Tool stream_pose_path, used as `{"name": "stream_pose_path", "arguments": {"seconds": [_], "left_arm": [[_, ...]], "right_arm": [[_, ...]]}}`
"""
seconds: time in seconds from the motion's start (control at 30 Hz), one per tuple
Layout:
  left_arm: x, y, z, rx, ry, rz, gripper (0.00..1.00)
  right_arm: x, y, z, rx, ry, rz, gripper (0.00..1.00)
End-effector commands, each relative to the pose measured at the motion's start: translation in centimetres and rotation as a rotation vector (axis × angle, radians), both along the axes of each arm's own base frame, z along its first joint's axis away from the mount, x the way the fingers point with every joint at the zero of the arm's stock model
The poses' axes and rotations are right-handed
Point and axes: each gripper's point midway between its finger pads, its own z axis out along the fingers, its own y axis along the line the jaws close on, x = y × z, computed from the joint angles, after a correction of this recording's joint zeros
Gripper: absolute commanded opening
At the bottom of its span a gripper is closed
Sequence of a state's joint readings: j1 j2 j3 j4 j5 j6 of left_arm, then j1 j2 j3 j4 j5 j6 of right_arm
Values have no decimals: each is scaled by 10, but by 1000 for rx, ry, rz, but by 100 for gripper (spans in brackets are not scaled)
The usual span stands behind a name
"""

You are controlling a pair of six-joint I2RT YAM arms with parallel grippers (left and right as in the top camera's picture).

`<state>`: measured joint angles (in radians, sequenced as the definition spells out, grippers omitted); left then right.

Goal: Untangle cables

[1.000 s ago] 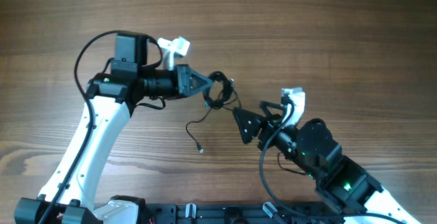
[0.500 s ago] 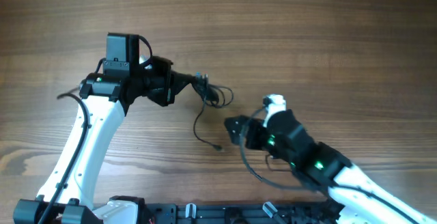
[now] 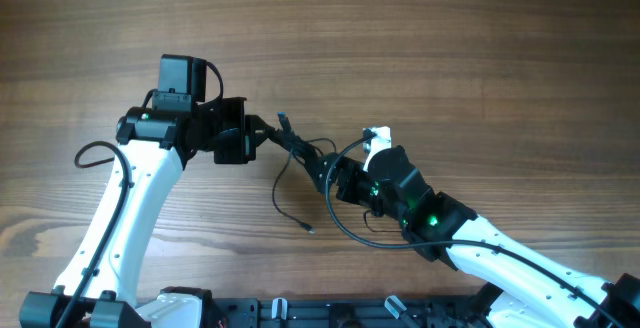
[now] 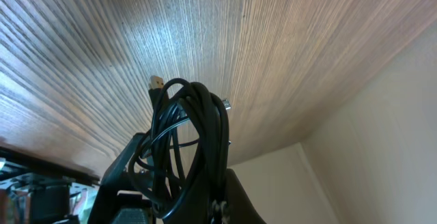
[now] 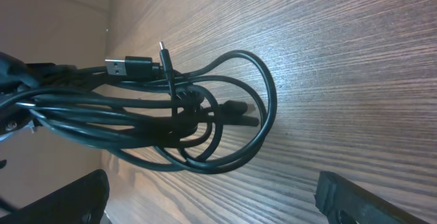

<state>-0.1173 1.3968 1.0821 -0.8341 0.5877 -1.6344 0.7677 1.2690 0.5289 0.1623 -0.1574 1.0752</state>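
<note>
The cables are a bundle of thin black loops held above the wooden table, with one loose end trailing down toward the front. My left gripper is shut on the bundle's left end. In the left wrist view the cables rise out of the left gripper, a gold USB plug on top. My right gripper is open just right of the bundle. In the right wrist view the loops hang just ahead of the right gripper, its fingers wide apart and touching nothing.
The right arm's own thick black wire loops beside the trailing cable end. A black rail runs along the table's front edge. Bare wood stretches across the back of the table.
The left gripper has drawn back left and turned with the bundle. The right arm has swung left and down to the bundle's right side. The loose end has swung with it.
</note>
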Motion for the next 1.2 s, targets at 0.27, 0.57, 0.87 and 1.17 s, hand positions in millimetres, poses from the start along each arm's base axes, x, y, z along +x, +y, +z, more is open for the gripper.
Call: {"name": "stream_pose_path", "arguments": {"seconds": [0.27, 0.57, 0.87, 1.17], "left_arm": [[3, 1, 8, -9, -9, 21, 4], [0, -6, 10, -27, -7, -2, 4], [-3, -13, 13, -62, -2, -23, 4], [-4, -29, 16, -77, -13, -48, 4]], "right_arm": [[2, -27, -30, -55, 173, -221, 100], [5, -19, -32, -26, 178, -208, 100], [5, 1, -43, 42, 238, -170, 100], [3, 26, -22, 185, 251, -87, 100]]}}
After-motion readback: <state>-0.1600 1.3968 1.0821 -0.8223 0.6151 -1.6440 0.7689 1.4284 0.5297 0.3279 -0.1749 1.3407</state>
